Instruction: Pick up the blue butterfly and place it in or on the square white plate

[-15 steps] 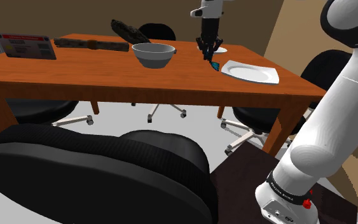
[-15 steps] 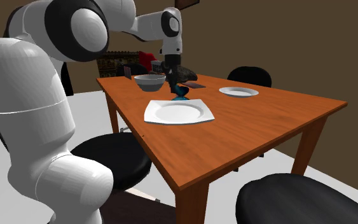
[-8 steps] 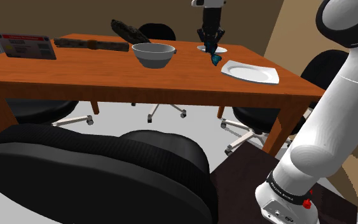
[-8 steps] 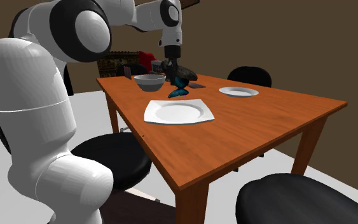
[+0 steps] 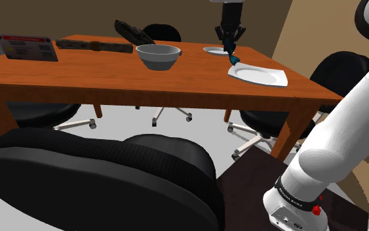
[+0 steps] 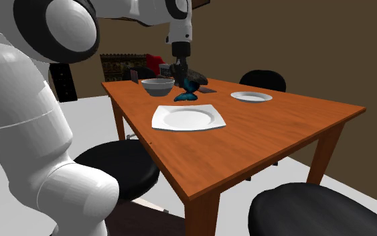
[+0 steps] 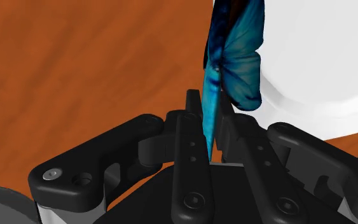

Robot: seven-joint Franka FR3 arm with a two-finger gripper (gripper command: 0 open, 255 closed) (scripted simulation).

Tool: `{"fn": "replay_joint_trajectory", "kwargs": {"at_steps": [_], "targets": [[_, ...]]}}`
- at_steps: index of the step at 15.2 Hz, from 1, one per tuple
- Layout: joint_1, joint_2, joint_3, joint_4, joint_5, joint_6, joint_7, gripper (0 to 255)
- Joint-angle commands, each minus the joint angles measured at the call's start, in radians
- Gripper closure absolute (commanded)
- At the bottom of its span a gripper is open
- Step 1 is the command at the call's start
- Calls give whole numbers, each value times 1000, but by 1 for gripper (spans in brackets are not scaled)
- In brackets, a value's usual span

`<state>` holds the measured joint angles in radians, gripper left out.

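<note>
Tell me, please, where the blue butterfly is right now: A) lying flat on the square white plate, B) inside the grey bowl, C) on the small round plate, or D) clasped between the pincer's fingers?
D: in the wrist view the blue butterfly is clasped edge-on between the two black fingers of the pincer.

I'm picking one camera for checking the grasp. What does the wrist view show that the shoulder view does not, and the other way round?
The wrist view adds the grip itself: the two black fingers clasp the blue butterfly by its thin edge, with the wings standing out past the fingertips. The shoulder view adds the surroundings: a grey bowl, a small round plate, black chairs and the arm's stand. Both show the gripper holding the butterfly close by the edge of the square white plate, over the brown table.
</note>
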<state>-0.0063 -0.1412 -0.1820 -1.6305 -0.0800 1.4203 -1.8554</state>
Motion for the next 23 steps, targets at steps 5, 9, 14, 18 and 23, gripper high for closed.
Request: {"fn": "replay_joint_trajectory", "kwargs": {"at_steps": [5, 9, 14, 18, 23], "targets": [[-30, -209, -26, -209, -48, 8, -49, 255], [-55, -341, -47, -320, -86, -7, -87, 255], [-57, -363, -50, -407, -91, 57, -80, 255], [-60, -377, -53, -472, -95, 109, -75, 255], [-64, -386, -55, -528, -98, 156, -71, 255]]}}
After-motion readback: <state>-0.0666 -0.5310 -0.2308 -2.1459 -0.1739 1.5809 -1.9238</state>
